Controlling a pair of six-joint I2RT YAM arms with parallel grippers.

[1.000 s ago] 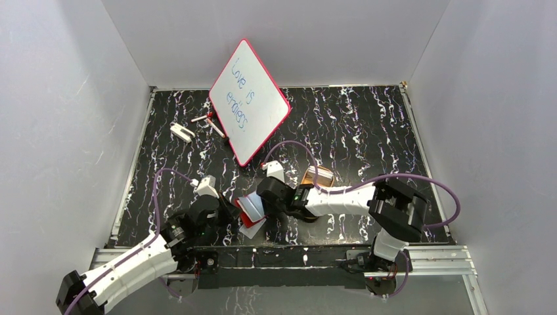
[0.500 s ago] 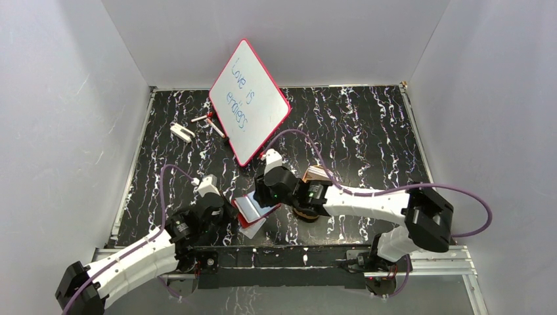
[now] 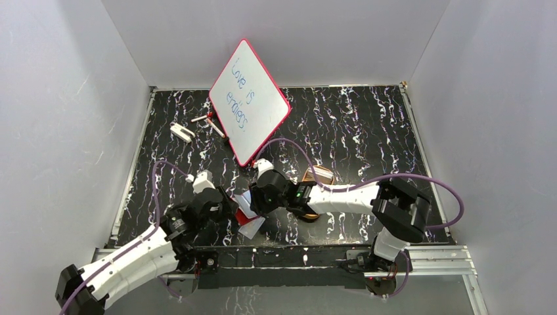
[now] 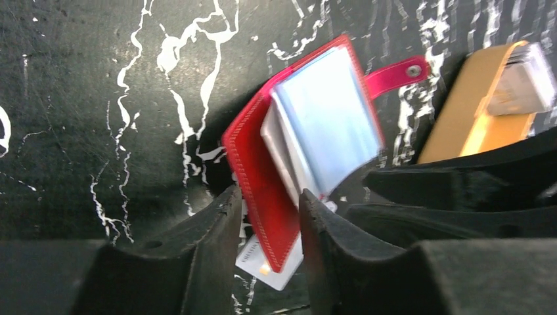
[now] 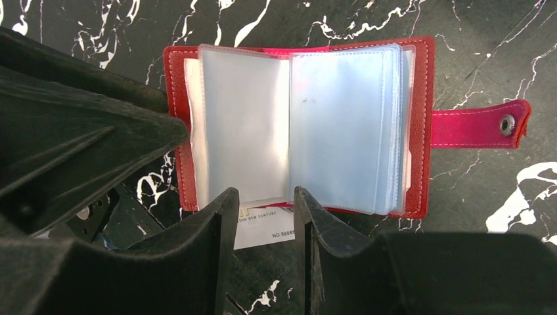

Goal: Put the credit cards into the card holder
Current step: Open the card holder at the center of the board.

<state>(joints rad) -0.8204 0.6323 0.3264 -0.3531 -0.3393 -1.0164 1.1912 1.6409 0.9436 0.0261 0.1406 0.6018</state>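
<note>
The card holder (image 5: pixel 302 125), a dark red wallet with a snap tab, lies open with its bluish clear sleeves up; it also shows in the left wrist view (image 4: pixel 263 197) and the top view (image 3: pixel 243 212). A pale credit card (image 5: pixel 269 226) sticks out from under its near edge, also seen from the left wrist (image 4: pixel 263 268) and from above (image 3: pixel 252 228). My left gripper (image 4: pixel 266 205) is open, its fingers on either side of the wallet's left cover corner. My right gripper (image 5: pixel 263 200) is open and empty, just above the wallet's near edge and the card.
An orange-tan oval tray (image 3: pixel 318 175) sits right of the wallet under my right arm. A red-framed whiteboard (image 3: pixel 249 102) leans at the back. A small white object (image 3: pixel 182 132) and markers (image 3: pixel 210 122) lie at the back left.
My right gripper has shifted a little left and nearer over the open wallet. My left gripper has started opening at the wallet's left cover.
</note>
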